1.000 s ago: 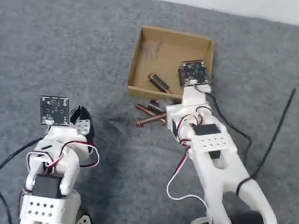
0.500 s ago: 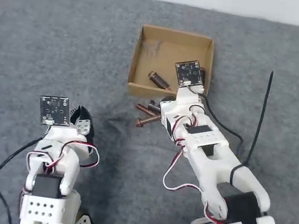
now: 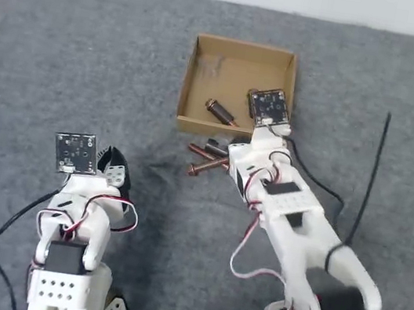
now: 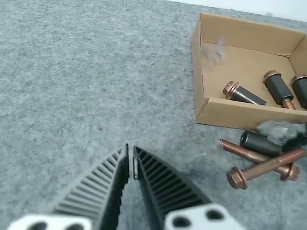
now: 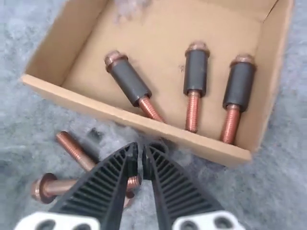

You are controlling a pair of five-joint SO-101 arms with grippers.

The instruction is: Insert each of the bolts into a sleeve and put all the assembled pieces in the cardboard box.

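The cardboard box (image 3: pixel 202 51) sits at the back of the grey mat. Three bolts inside dark sleeves lie in the box (image 5: pixel 57 50): one (image 5: pixel 132 86), a second (image 5: pixel 195 81) and a third (image 5: pixel 236 93). Just in front of the box wall lie two bare copper bolts (image 4: pixel 266 165) (image 4: pixel 249 152) and a loose black sleeve (image 4: pixel 261 142). My right gripper (image 5: pixel 140 154) hangs shut and empty above these loose parts, close to the box's front wall. My left gripper (image 4: pixel 130 160) is shut and empty over bare mat, well short of the parts.
The grey mat (image 3: pixel 64 59) is open to the left and right of the box. The right arm's black cable (image 3: pixel 368 190) trails across the mat on the right. A white wall edge runs along the back.
The right arm swung slightly left, then back right, staying over the box's front wall. The loose bolts and the left arm have not moved.
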